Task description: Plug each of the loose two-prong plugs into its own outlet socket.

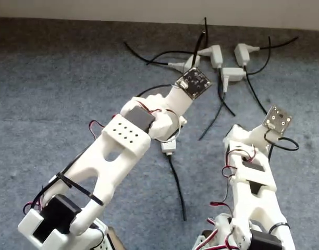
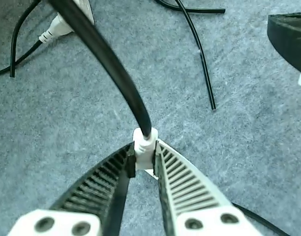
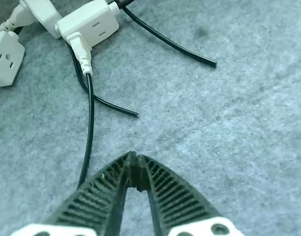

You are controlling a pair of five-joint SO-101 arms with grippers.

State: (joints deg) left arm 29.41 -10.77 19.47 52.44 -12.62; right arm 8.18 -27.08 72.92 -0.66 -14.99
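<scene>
So far: four plugs look seated in sockets. The job seems to be near its end, with one plug picked up and not yet brought to a socket.
Left fingers: the left gripper (image 2: 143, 160) is clamped on a white plug (image 2: 143, 142), pinched right at the fingertips. Its black cord (image 2: 106, 69) rises out from between them.
Right fingers: the right gripper (image 3: 135, 172) is closed tip to tip with nothing between, hanging over bare bench (image 3: 229, 128).
Sockets: a socket block (image 3: 91, 22) with two empty slots lies well ahead of the right fingers. A second block (image 3: 5, 56), its slots also empty, sits off to one side of it. A third block (image 3: 40, 10) touches the first.
Left to do: by my reading, the held plug must go to an open socket, and then no other loose plug is left.
Count, white pieces: there are four in the cluster (image 1: 216, 54) ahead of both sets of fingers. From the high view I cannot tell which are plugs and which are sockets. A fifth, a socket block (image 1: 168, 147), lies back behind the left fingers under that arm, its cord trailing away. The held one makes six.
Count, cords: several black ones cross each other, too tangled for a sure number.
Count, arms: two.
</scene>
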